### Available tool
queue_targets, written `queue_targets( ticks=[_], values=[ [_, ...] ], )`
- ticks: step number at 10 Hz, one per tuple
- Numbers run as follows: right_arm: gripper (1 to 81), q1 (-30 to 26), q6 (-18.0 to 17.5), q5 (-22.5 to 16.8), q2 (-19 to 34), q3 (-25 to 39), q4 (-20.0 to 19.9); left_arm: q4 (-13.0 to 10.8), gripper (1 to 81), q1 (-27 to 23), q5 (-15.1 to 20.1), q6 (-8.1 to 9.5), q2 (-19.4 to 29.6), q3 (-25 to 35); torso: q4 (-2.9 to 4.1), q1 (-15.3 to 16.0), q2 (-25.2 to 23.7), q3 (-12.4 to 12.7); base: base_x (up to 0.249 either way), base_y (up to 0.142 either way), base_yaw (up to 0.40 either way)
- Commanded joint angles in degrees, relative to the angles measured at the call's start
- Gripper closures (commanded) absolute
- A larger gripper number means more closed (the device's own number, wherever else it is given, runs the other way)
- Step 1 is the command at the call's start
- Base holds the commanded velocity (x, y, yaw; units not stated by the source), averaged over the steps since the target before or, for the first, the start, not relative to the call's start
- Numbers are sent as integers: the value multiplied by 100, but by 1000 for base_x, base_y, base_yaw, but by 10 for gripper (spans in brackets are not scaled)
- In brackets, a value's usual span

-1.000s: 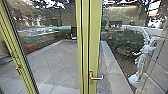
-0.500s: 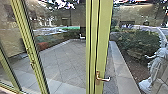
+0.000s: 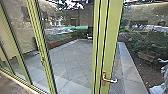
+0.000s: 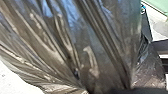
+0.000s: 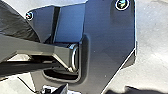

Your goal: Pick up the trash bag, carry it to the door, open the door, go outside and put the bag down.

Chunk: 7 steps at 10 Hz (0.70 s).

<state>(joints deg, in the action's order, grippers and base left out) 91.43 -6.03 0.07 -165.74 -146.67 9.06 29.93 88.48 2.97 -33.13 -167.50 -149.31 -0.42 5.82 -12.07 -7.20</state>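
The glass door [image 3: 107, 47] with its yellow-green frame stands in front of me in the head view. Its metal lever handle [image 3: 109, 80] is low on the thick upright. In the left wrist view the dark, shiny trash bag [image 4: 57, 47] is close up, its folds drawn together at my left gripper [image 4: 112, 90], which is shut on it. Part of the bag [image 5: 15, 25] also appears in the right wrist view, beside the robot's base. Whether my right gripper is open or shut cannot be made out.
More glass panels with green uprights [image 3: 41, 50] run to the left. Through the glass are a paved yard [image 3: 67, 60], a low stone border [image 3: 128, 65], bushes [image 3: 142, 43] and part of a pale statue [image 3: 162, 77] on the right.
The head camera has turned to the left, bringing more of the left-hand glass panels and a strip of floor into view. The statue is now partly cut off at the right edge.
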Motion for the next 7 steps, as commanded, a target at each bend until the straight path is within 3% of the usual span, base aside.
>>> queue_targets(
  ticks=[1,7],
  values=[
    [10,-217,6,-315,30,16,17,-57,811,-239,414,-53,-30,-125,0,0,0,0,0,0,128],
    [10,-208,-3,-314,21,7,8,-66,811,-239,415,-35,-65,-142,0,-2,0,2,0,-15,18]
  ],
)
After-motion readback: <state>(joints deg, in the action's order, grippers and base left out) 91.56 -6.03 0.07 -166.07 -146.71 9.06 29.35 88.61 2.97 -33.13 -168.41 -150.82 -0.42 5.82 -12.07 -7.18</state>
